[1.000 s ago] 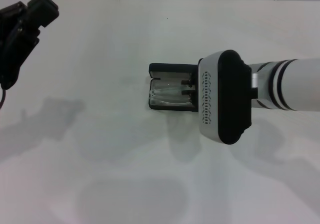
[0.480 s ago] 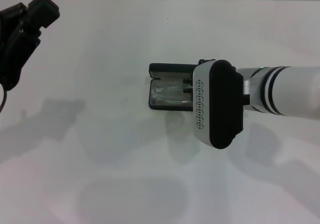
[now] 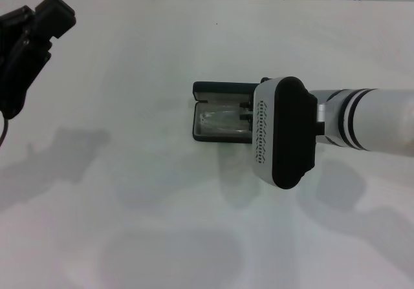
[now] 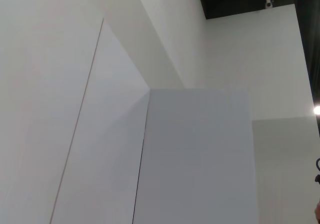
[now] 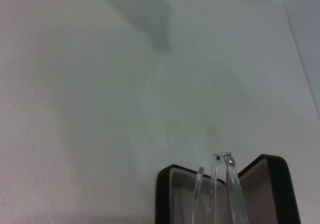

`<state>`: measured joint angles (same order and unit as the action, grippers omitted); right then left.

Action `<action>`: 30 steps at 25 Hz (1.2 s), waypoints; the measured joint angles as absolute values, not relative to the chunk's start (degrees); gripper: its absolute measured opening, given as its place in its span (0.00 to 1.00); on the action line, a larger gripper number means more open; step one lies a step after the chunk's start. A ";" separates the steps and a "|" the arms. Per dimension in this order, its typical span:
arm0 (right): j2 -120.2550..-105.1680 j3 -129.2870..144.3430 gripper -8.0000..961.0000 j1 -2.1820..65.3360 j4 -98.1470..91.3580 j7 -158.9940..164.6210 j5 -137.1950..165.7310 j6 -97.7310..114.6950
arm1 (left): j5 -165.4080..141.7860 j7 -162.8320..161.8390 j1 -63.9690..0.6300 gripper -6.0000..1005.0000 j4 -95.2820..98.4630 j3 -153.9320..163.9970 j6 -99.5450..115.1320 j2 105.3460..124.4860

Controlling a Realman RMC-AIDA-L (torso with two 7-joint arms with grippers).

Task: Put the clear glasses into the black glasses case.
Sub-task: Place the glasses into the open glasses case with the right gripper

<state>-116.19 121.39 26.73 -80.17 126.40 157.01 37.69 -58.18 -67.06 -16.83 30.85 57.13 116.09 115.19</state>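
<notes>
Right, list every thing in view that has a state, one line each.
black glasses case: open, lid up, on the table.
clear glasses: held by the right tool, being lowered into the case, arms sticking up past its rim in the right wrist view.
right tool: over the case, fingers at the glasses.
left tool: parked at the far left, off the table.

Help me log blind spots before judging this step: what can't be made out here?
- Head view: the right gripper wrist housing hides the near end of the matte black oblong glasses case.
- Right wrist view: the frame edge cuts off the transparent plastic glasses; their lenses are unseen.
- Left gripper: parked far left, its rear cut off by the head view's edge.
</notes>
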 joint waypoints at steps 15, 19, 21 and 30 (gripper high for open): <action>-116.19 121.40 0.19 26.55 -79.27 126.47 157.13 36.83 | -58.18 -67.06 -16.55 0.06 30.85 57.17 116.18 115.43; -116.19 121.77 0.20 26.77 -78.94 126.47 157.20 36.66 | -58.18 -67.06 -16.44 0.06 30.85 57.20 116.19 115.48; -116.19 121.79 0.20 26.75 -78.93 126.47 157.22 36.61 | -58.18 -67.06 -16.44 0.06 30.84 57.25 116.19 115.52; -116.19 122.10 0.21 26.51 -78.92 126.47 157.30 36.09 | -58.18 -67.06 -16.34 0.06 30.85 57.30 116.19 115.66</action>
<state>-116.19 122.10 26.51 -78.92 126.47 157.30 36.09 -58.18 -67.06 -16.34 30.85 57.30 116.19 115.66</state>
